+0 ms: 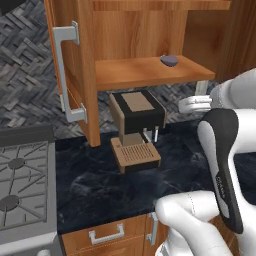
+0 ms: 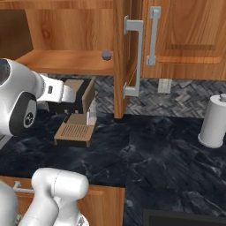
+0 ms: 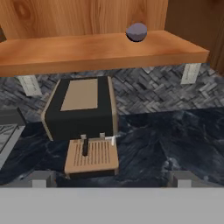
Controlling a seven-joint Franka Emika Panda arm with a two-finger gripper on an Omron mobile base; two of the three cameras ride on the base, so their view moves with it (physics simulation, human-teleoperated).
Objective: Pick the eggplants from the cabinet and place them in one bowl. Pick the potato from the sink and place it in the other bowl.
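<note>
The wooden wall cabinet (image 1: 145, 30) stands open, its door (image 1: 75, 70) with the silver bar handle swung out to the left. One small purplish-grey eggplant (image 1: 169, 60) (image 2: 106, 54) (image 3: 137, 31) lies on the shelf (image 3: 100, 50) well back from its front edge. My gripper (image 3: 111, 179) is open with nothing between its fingertips (image 3: 39, 178). It hangs over the counter, below the shelf and short of it, facing the eggplant. The bowls, the sink and the potato are out of view.
A black and tan coffee machine (image 1: 137, 117) (image 3: 83, 109) stands on the dark marble counter (image 2: 150, 150) right under the shelf. A stove (image 1: 20, 185) lies to the left, and a paper towel roll (image 2: 215, 121) stands at the right. A closed wall cabinet (image 2: 185, 35) hangs beyond the open door.
</note>
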